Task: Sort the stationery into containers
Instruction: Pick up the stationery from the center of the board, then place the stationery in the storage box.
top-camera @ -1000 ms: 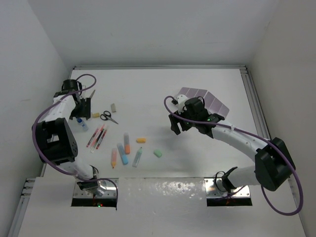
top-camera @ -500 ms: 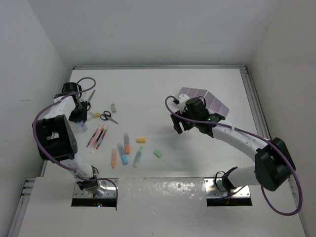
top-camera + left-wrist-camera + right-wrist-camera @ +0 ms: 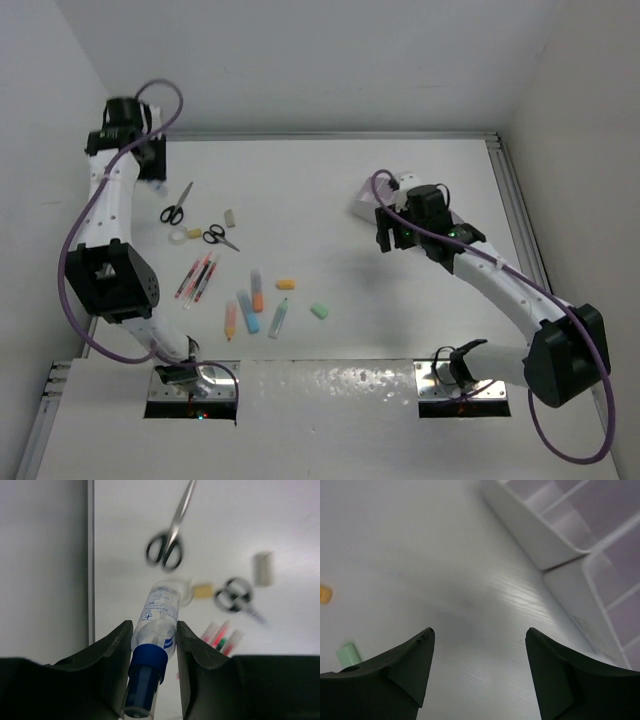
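My left gripper (image 3: 153, 625) is shut on the small clear bottle with a blue cap (image 3: 156, 625), held high above the table's far left; in the top view the gripper (image 3: 150, 168) is near the back-left corner. Below it lie two black-handled scissors (image 3: 177, 205) (image 3: 220, 237), pink-red pens (image 3: 197, 277), short markers (image 3: 258, 290) (image 3: 247, 312) (image 3: 278, 318), and orange (image 3: 286, 284), green (image 3: 320, 311) and grey (image 3: 230, 217) erasers. My right gripper (image 3: 395, 238) is open and empty (image 3: 479, 630) beside the white organizer (image 3: 540, 535), which the arm mostly hides in the top view (image 3: 362, 210).
White walls close the table on the left, back and right. A metal rail (image 3: 510, 200) runs along the right edge. A yellowish eraser (image 3: 194, 232) and a small clear ring (image 3: 178, 237) lie near the scissors. The right wrist view shows the green eraser (image 3: 349, 654) at lower left.
My left gripper took hold of the bottle and rose with it toward the back-left corner. My right arm moved right and back, over the organizer.
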Controlling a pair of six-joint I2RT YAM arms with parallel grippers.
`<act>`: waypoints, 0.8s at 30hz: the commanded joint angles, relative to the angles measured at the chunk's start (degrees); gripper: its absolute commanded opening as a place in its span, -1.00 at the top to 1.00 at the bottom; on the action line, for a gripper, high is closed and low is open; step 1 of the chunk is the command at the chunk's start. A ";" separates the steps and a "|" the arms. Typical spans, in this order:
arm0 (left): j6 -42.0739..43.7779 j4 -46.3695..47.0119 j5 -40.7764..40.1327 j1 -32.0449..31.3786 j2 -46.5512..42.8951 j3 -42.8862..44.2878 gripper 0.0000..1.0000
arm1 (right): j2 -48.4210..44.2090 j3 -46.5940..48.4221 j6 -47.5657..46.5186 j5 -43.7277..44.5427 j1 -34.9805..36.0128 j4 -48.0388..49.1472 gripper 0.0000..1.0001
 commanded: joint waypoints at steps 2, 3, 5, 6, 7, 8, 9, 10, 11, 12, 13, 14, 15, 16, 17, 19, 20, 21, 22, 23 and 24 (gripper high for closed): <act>-1.06 -7.80 8.04 -12.97 8.40 24.43 1.00 | -4.63 4.96 5.61 2.29 -6.30 -3.67 -0.44; -0.88 -8.94 8.13 -16.73 10.86 30.91 1.00 | -5.59 5.49 5.70 2.90 -8.31 -4.55 -0.44; 0.26 -9.31 7.44 -24.74 15.97 34.21 1.00 | -6.30 7.15 5.87 5.62 -10.43 -7.62 -0.43; 0.87 -9.48 7.43 -29.90 17.90 38.58 1.00 | -7.35 7.51 5.96 6.50 -12.09 -8.42 -0.42; 2.18 -10.35 7.78 -32.30 21.92 41.14 1.00 | -7.88 7.69 6.05 7.73 -13.07 -9.21 -0.43; 2.45 -10.27 7.78 -34.76 23.88 46.74 1.00 | -8.59 7.34 5.96 8.09 -13.95 -10.26 -0.43; 2.89 -9.75 7.95 -39.05 26.68 48.88 1.00 | -10.16 6.99 5.96 8.44 -15.43 -10.53 -0.43; 2.72 -6.61 8.65 -41.01 27.40 49.86 1.00 | -11.22 5.60 5.79 8.44 -15.97 -10.54 -0.44; 2.63 -4.23 9.09 -42.77 27.50 48.65 1.00 | -12.10 4.80 5.87 8.44 -16.41 -10.19 -0.44; 2.11 -1.60 9.53 -45.74 27.15 47.42 1.00 | -13.07 3.83 5.79 8.10 -17.20 -9.92 -0.44; 1.41 3.30 11.89 -46.82 27.32 46.72 1.00 | -14.47 2.43 5.87 7.57 -17.47 -9.75 -0.44; 0.36 5.18 13.30 -47.61 27.67 46.36 1.00 | -15.09 1.98 6.05 7.22 -17.73 -9.92 -0.44; -2.09 9.02 15.67 -48.66 28.89 46.36 1.00 | -15.88 1.20 6.05 6.87 -17.73 -10.10 -0.44; -3.24 11.32 16.47 -49.11 29.25 46.27 1.00 | -16.24 0.93 5.88 6.86 -17.73 -10.45 -0.44; -4.21 13.09 17.18 -49.81 29.69 45.66 1.00 | -16.50 0.84 5.88 6.60 -17.82 -11.15 -0.44; -5.80 17.05 17.80 -50.69 31.01 45.57 1.00 | -16.85 0.49 5.70 6.86 -17.82 -12.20 -0.44; -6.33 17.93 17.89 -51.83 31.54 45.91 1.00 | -17.29 0.40 5.44 6.86 -17.82 -12.99 -0.44; -6.68 18.46 17.89 -52.10 32.67 46.35 1.00 | -17.47 0.22 5.35 6.95 -17.82 -13.26 -0.44; -6.94 18.99 18.32 -52.62 33.12 46.88 1.00 | -17.82 -0.21 5.09 7.04 -17.82 -13.61 -0.44; -7.21 19.25 18.41 -53.67 34.00 46.97 1.00 | -18.08 -0.48 4.91 7.21 -17.82 -13.61 -0.44; -7.21 20.04 18.68 -54.21 34.35 46.88 1.00 | -18.26 -1.18 4.91 7.30 -17.82 -13.61 -0.44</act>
